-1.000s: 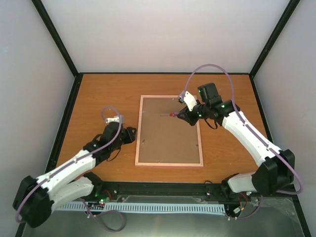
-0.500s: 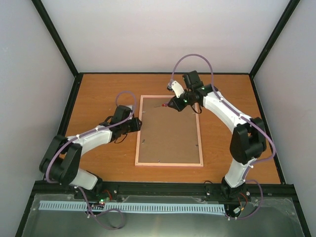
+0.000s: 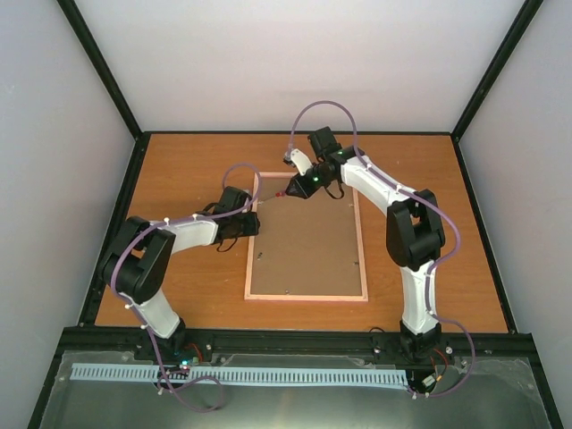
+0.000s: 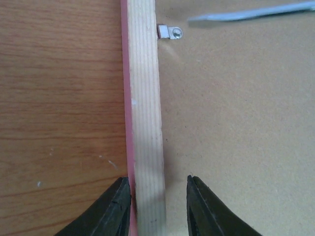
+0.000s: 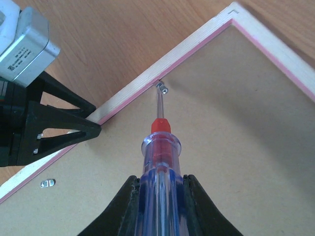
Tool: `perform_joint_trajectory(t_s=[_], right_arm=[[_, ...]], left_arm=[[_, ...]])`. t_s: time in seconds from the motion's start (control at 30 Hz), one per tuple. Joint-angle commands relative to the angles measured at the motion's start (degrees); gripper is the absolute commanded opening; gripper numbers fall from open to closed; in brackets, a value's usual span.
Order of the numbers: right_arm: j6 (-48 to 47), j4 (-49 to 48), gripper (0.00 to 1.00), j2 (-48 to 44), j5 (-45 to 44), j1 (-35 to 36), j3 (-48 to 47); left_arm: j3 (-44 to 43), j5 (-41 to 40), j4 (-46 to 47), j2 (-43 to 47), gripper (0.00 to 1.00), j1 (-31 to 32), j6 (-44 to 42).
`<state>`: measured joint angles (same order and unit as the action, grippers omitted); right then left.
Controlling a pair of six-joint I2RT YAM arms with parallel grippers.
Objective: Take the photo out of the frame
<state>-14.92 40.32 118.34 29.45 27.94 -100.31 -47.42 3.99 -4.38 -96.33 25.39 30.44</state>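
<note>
The frame lies face down on the table, with its brown hardboard back up inside a pale wood rim and pink border. The photo is hidden under the back. My left gripper is open and straddles the left rim: one finger is at the pink edge and the other stands over the hardboard, apart from the rim. My right gripper is shut on a clear blue-and-red screwdriver. The screwdriver's tip rests at a small metal tab on the left rim, near the far left corner.
More metal tabs hold the back, one near my left gripper and others along the frame edges. The screwdriver shaft crosses just beyond a tab. Black enclosure posts and white walls bound the wooden table.
My left gripper moved right onto the frame's left rim. My right gripper carried the screwdriver left and farther back, from the frame's upper middle to the tab near the far left corner.
</note>
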Motion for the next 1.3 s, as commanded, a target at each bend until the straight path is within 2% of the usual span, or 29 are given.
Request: perform_joint_trajectory(t_s=[0.0, 0.3, 0.6, 1.27], right_arm=[[0.3, 0.4, 0.03, 1.4, 2.3, 1.0, -2.6], [0.0, 1.2, 0.03, 3.3, 3.4, 1.9, -2.6], [1.0, 1.0, 0.03, 4.1, 0.4, 2.2, -2.8], [2.8, 3.5, 0.03, 6.1, -6.8, 3.6, -5.9]], left_arm=[[-3.2, -1.6, -1.3, -1.1, 0.34, -0.6, -0.7], [-3.6, -1.9, -2.3, -2.3, 0.29, -0.6, -0.7], [-4.2, -2.0, -2.8, -3.5, 0.28, -0.6, -0.4], [-4.1, -0.9, -4.0, -5.3, 0.07, -0.6, 0.1]])
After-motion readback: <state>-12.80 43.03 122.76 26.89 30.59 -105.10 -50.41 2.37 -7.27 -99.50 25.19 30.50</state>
